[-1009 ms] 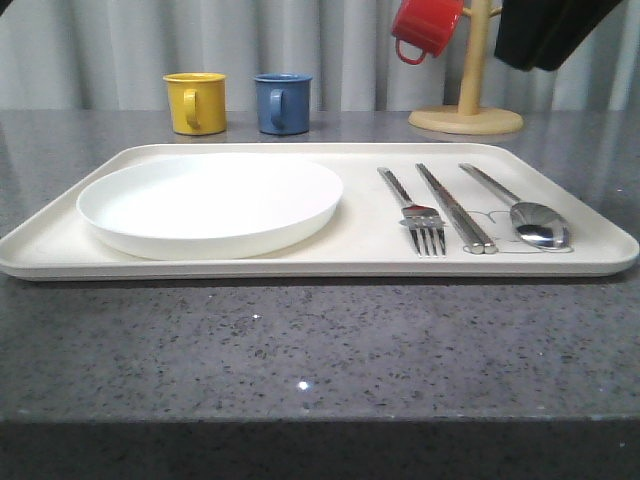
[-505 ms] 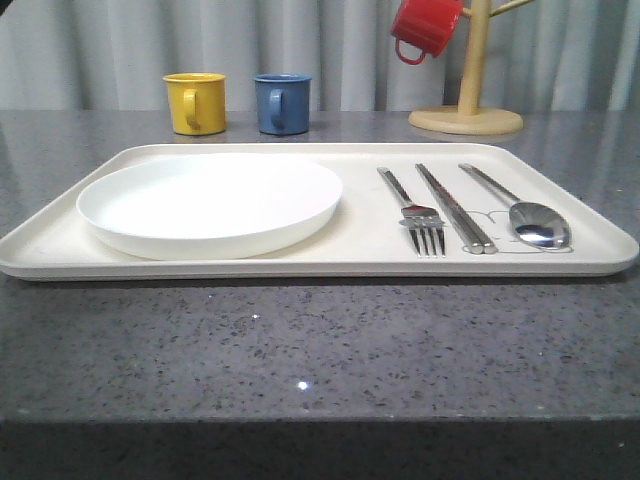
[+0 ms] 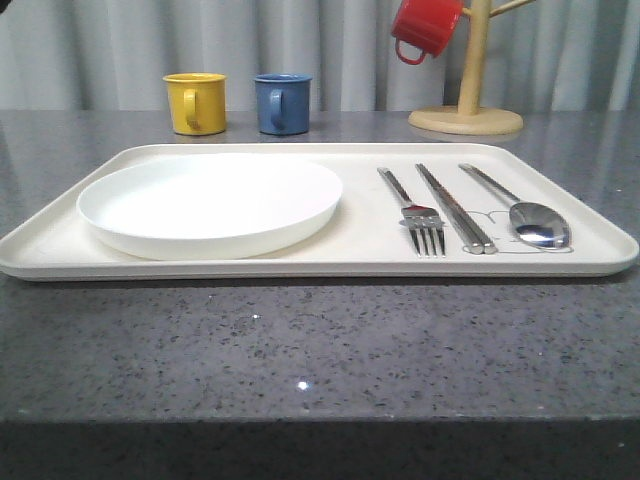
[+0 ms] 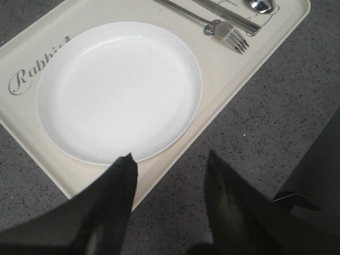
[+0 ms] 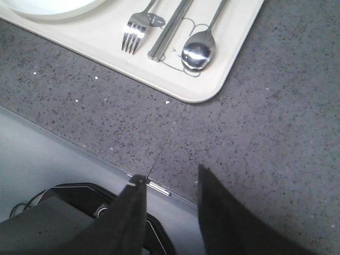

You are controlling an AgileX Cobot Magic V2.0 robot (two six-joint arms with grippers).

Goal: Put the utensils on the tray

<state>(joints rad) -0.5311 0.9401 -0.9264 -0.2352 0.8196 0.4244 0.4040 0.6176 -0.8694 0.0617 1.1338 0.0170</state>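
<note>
On the far left of the grey speckled surface (image 3: 320, 350), toward the back, stands a yellow mug (image 3: 195, 102), and just beside it a blue mug (image 3: 282, 102), the two apart from each other and from the tray. In front of them lies the cream tray (image 3: 330, 262), long side toward me, its raised rim running all around. The round white plate (image 3: 210, 203) sits flat on the tray's left half, covering part of the "Rabbit" script (I can read the start of it in my left wrist view). My left hand (image 4: 169, 199) hangs above the tray's near edge by the plate, its two dark fingers (image 4: 119, 191) partly open with nothing between them.

Moving right on the tray, the fork (image 3: 415, 212) lies with its tines toward me, then the pair of chopsticks (image 3: 455, 207) lying tight together, then the spoon (image 3: 525, 212) with its bowl toward me, resting over the grey rabbit drawing. The three lie side by side, near one another but not touching.

Behind the tray's right end stands a wooden mug tree (image 3: 468, 90) on a round base, a red mug (image 3: 425, 27) hanging from one peg. My right hand (image 5: 170, 210) hovers over bare surface near the tray's right corner, fingers apart and empty.
</note>
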